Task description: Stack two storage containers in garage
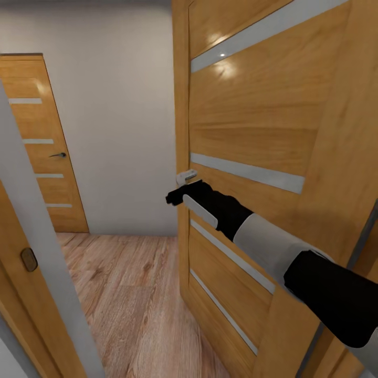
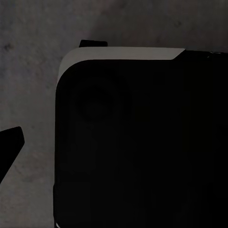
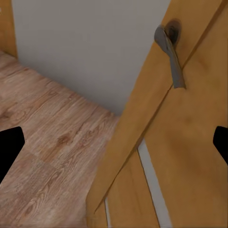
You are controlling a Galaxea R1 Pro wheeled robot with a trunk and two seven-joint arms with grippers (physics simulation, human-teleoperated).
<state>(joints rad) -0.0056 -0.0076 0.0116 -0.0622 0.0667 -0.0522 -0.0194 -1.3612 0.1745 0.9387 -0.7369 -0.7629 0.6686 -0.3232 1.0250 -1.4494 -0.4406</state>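
light wood plank floor (image 1: 131, 294) runs past an open wooden door (image 1: 262, 131) (perhaps a hallway), grey-white wall (image 1: 121, 105) behind.

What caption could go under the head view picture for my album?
The robot's right arm reaches its right gripper to the edge of an open wooden door in a wood-floored hallway.

Passage ahead is narrowed by the open wooden door (image 1: 262, 157) at right and a door frame (image 1: 37, 252) at left. Bare plank floor (image 1: 131, 294) between is left unobstructed.
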